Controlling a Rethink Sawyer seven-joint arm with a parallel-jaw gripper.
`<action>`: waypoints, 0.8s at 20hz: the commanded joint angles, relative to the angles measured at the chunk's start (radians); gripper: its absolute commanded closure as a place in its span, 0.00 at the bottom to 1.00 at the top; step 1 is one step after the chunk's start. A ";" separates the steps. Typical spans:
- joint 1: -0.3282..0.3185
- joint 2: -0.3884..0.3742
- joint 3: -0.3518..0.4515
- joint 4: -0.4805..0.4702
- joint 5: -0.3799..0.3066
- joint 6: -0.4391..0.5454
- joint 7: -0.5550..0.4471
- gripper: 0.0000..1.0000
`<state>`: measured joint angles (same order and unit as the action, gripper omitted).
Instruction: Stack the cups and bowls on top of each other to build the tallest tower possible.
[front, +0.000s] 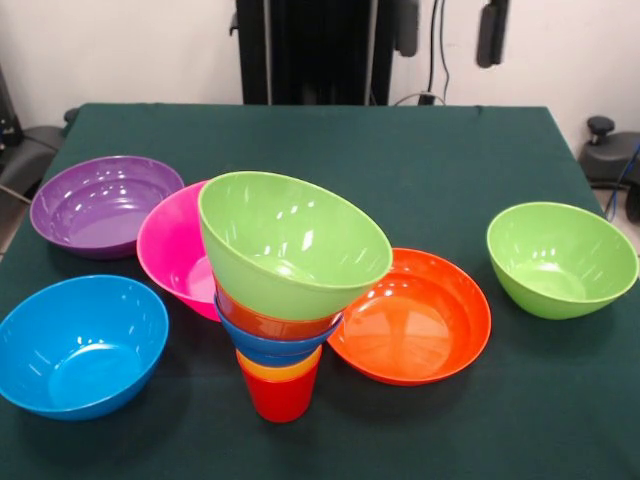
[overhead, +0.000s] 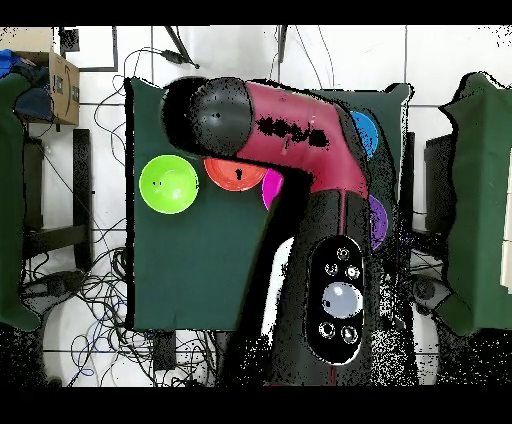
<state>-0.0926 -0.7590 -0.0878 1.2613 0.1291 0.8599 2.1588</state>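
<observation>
My arm (overhead: 300, 140) spans the table, claw open and empty. The tower (front: 285, 300) stands front-centre, its top lime bowl (front: 295, 240) tilting. The next bowl, pink (front: 172, 250), leans just behind.

No legible text or labels

Green-clothed table (front: 480, 420): bowls (front: 80, 345), tower (front: 285, 290).
</observation>
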 joint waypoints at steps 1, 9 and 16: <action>0.067 0.024 -0.032 0.213 -0.021 -0.062 0.223 0.00; 0.130 0.011 -0.089 0.315 -0.024 -0.170 0.218 0.00; 0.179 0.032 -0.125 0.387 -0.011 -0.311 0.241 0.00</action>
<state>0.0546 -0.7679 -0.2163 1.4942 0.1298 0.6514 2.1591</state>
